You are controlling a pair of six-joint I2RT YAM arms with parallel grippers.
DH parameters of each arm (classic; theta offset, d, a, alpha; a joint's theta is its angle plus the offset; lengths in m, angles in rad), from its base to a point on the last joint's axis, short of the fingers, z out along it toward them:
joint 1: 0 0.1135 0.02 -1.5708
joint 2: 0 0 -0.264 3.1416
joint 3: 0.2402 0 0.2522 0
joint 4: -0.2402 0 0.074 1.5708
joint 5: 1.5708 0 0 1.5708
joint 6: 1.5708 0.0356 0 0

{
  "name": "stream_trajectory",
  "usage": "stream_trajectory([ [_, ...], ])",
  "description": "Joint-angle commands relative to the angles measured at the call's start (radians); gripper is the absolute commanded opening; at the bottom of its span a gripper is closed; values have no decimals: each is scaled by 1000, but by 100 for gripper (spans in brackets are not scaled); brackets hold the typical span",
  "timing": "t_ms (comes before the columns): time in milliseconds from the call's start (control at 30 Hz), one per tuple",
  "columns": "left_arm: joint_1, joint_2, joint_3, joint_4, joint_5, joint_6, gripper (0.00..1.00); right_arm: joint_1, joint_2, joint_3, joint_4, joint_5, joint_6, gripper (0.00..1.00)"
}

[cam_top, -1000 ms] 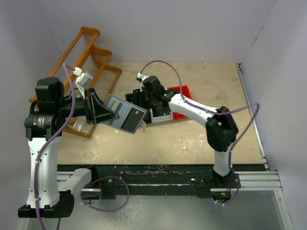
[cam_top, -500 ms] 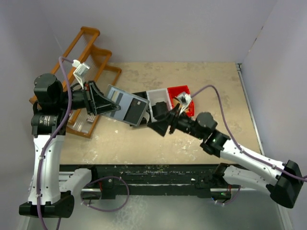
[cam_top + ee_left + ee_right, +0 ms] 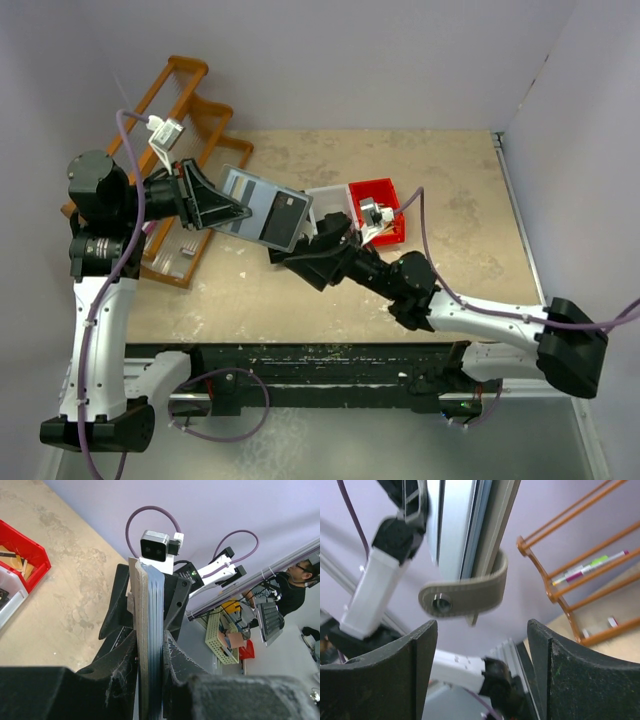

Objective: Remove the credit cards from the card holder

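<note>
The slate-grey card holder [image 3: 262, 210] is held up off the table, tilted, with my left gripper [image 3: 225, 210] shut on its left end. The left wrist view shows it edge-on [image 3: 150, 630], pinched between both fingers, with thin bluish layers along the edge. I cannot make out all the credit cards as separate things. My right gripper [image 3: 292, 255] is open just below the holder's lower right end. In the right wrist view the holder's edge [image 3: 465, 525] and its snap-fastened clasp strap [image 3: 465, 594] hang just above the open gripper [image 3: 482, 645], with nothing between the fingers.
A white bin [image 3: 330, 205] and a red bin [image 3: 378, 205] sit behind the right arm. An orange-brown wooden rack [image 3: 190, 110] with pens stands at the back left, close behind the left arm. The side walls are near.
The right arm has swung from behind the holder, over the bins, round to the front, and its gripper has opened under the holder. The left arm has raised the holder slightly.
</note>
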State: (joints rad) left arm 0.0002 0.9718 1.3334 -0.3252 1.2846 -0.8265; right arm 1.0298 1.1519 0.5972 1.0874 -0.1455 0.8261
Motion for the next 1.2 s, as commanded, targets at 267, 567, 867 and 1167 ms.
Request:
stream_trajectory([
  [267,7,-30,-12,71,2,-42,8,39,171,127,412,98,152,58],
  [567,7,-30,20,-192,-24,335,48,23,125,172,237,28,212,0],
  [867,8,35,226,-702,-276,1006,77,-37,164,722,-1218,-305,-336,0],
  [1167,7,-12,244,-760,-263,1186,88,-37,298,952,-1589,-299,-549,0],
])
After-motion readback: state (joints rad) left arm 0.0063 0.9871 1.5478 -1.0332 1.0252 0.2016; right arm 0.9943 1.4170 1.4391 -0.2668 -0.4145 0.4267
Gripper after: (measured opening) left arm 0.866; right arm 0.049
